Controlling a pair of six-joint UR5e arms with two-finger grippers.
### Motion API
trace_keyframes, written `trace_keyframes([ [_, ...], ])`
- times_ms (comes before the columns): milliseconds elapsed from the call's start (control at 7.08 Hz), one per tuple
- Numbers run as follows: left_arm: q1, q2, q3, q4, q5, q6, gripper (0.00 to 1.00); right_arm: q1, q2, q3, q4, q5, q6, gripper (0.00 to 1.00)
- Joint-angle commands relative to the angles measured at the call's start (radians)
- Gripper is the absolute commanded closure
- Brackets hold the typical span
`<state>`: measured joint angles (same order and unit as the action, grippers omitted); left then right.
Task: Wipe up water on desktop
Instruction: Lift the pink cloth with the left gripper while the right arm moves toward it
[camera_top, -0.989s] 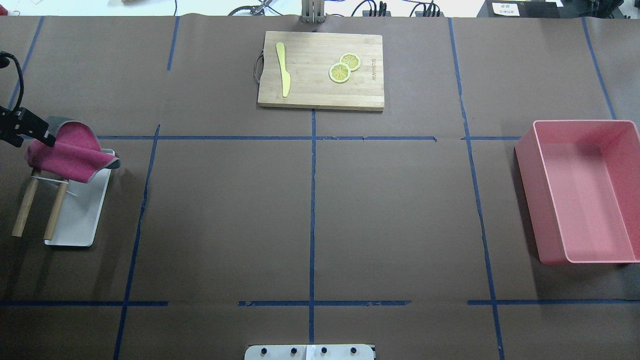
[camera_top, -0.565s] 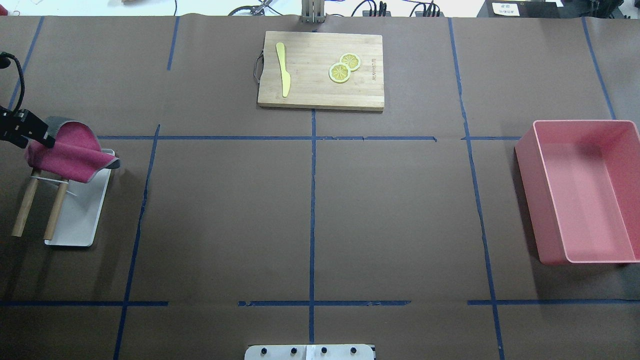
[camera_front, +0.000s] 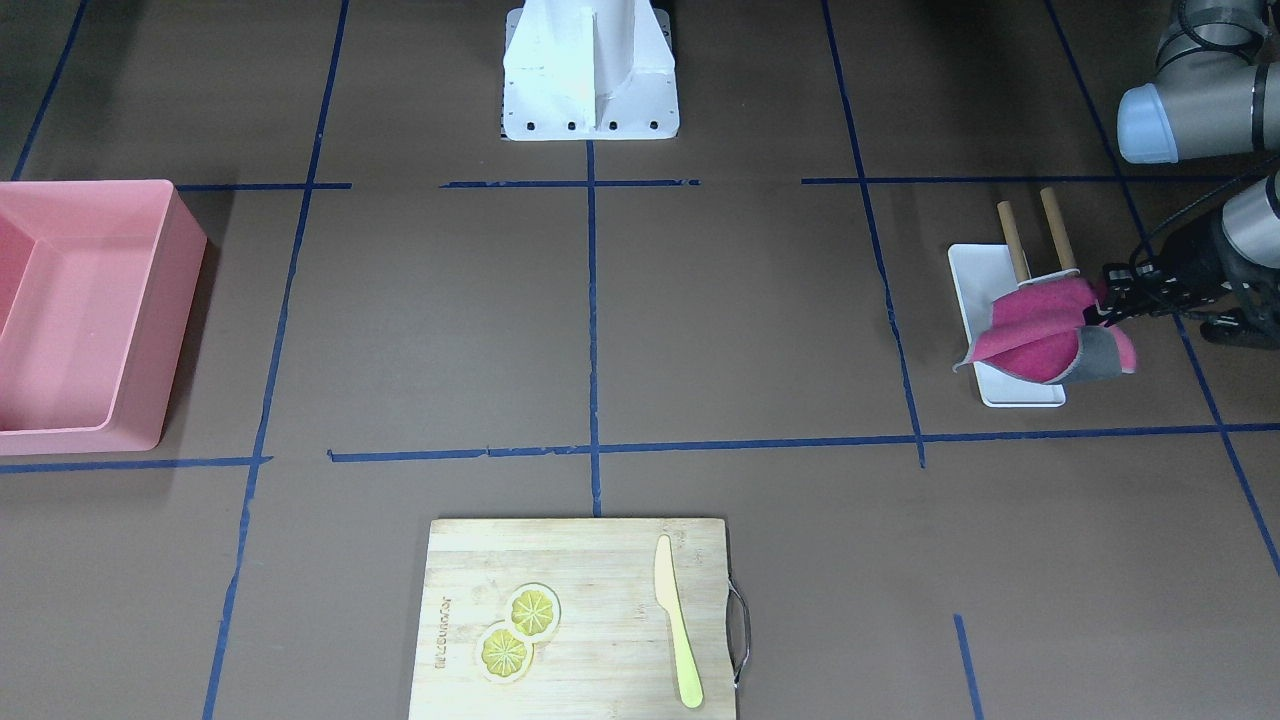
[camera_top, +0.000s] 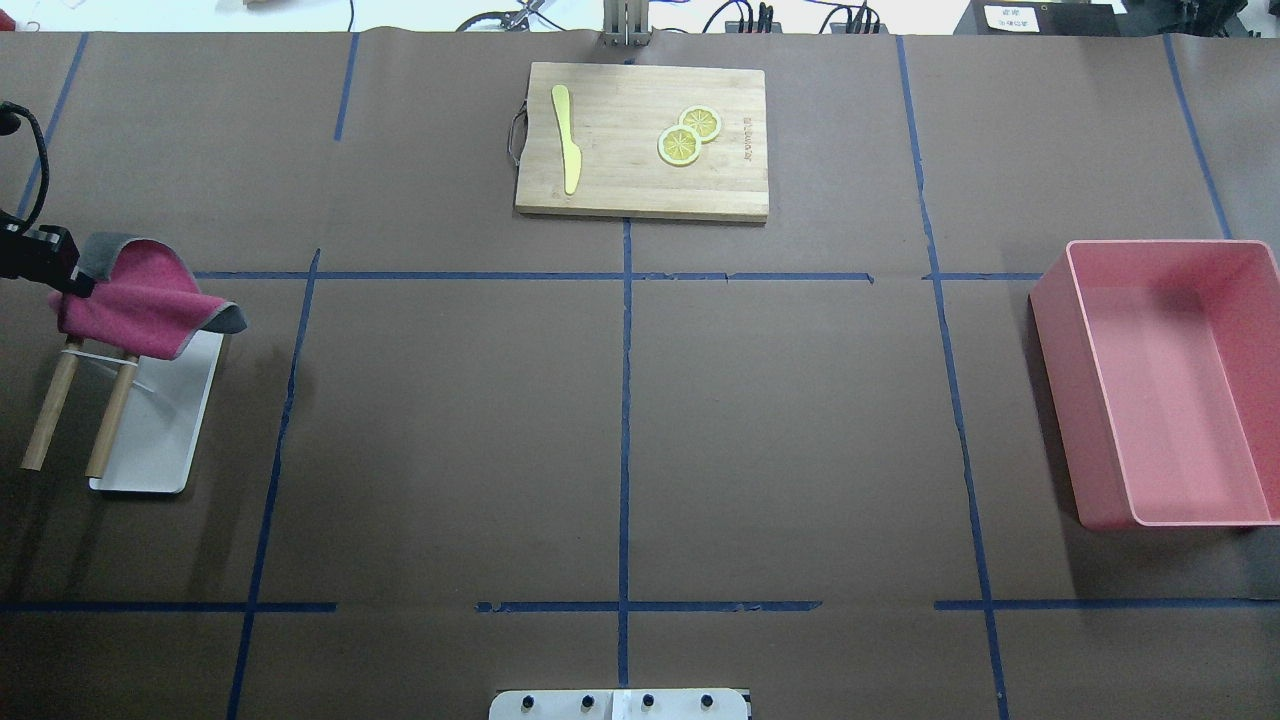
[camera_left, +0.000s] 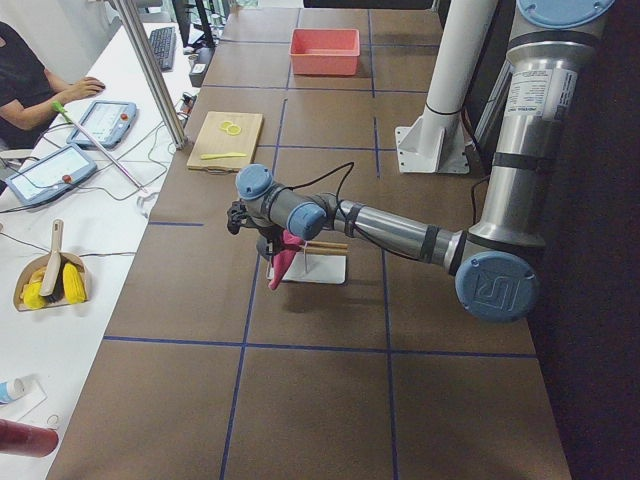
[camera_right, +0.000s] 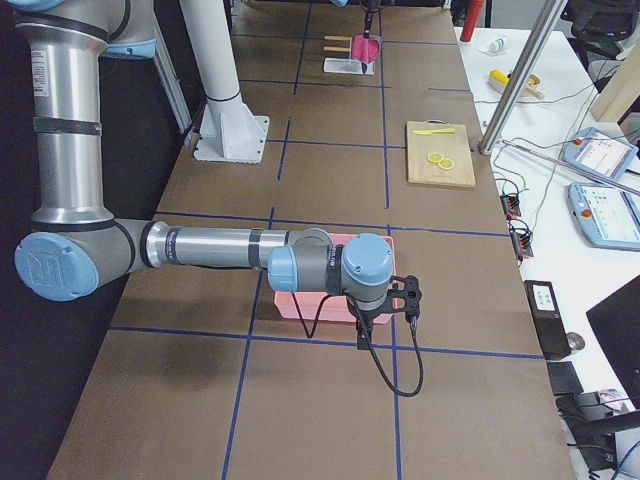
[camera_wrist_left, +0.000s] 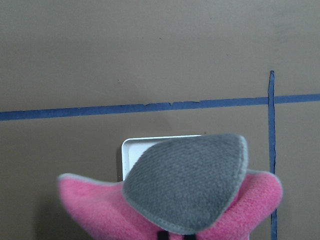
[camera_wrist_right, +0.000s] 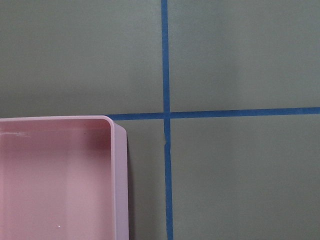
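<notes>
Closest to the robot's base plate (camera_top: 620, 703), the brown desktop (camera_top: 450, 420) stretches out under everything, ruled into rectangles by blue tape.

Out at the robot's left sits a white tray (camera_top: 160, 440). A rack (camera_top: 50, 410) with two wooden rods stands on it, the rods reaching out past the tray's edge. A cloth (camera_top: 140, 300), pink on one face and grey on the other, is slung over the rods' far ends, one grey corner hanging over the tray. The left gripper (camera_front: 1100, 305) comes down from above with its jaws pinched on the cloth's folded edge. The wrist camera there sees the grey flap right up close, with the tray's end showing behind it.

Across at the robot's right is a pink bin (camera_top: 1060, 400). Its top is open, and only pink floor and walls show inside. The right gripper (camera_right: 362, 335) hangs by the bin's near corner. I see it from the side camera only, with its jaws wide open.

Furthest off, on the centre line, lies a bamboo board (camera_top: 620, 190). It carries a yellow knife (camera_top: 567, 140) and two overlapping lemon slices (camera_top: 688, 135). A line of print (camera_top: 745, 140) runs along the board's short edge beside the slices, too small to read.
</notes>
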<state>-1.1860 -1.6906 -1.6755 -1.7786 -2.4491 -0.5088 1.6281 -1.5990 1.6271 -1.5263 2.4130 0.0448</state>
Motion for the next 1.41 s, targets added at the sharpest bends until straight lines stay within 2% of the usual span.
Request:
trace_keyframes([
  [0, 0.0, -0.003, -0.003, 0.01, 0.001, 0.0, 0.92, -0.001, 0.008, 0.0, -0.002, 0.003, 0.001, 0.0],
  [283, -0.026, 0.003, -0.082, 0.046, -0.001, 0.0, 0.99, -0.001, 0.01, 0.001, 0.0, 0.008, 0.001, 0.0],
  [424, -0.093, -0.001, -0.166, 0.156, -0.002, 0.009, 1.0, -0.001, 0.007, 0.002, 0.0, 0.023, 0.0, 0.0],
  [565, -0.113, -0.012, -0.264, 0.274, -0.001, 0.013, 1.0, -0.005, 0.008, 0.007, 0.009, 0.029, -0.002, 0.0],
  [848, -0.138, -0.197, -0.338, 0.577, 0.004, 0.004, 1.0, -0.011, -0.002, 0.026, 0.038, 0.029, -0.006, 0.0],
  [989, -0.138, -0.252, -0.352, 0.652, 0.002, -0.005, 1.0, -0.014, -0.025, 0.03, 0.105, 0.038, 0.007, 0.0],
  [1272, -0.083, -0.314, -0.342, 0.61, -0.002, -0.2, 1.0, -0.159, 0.031, 0.142, 0.121, 0.026, 0.195, 0.0],
])
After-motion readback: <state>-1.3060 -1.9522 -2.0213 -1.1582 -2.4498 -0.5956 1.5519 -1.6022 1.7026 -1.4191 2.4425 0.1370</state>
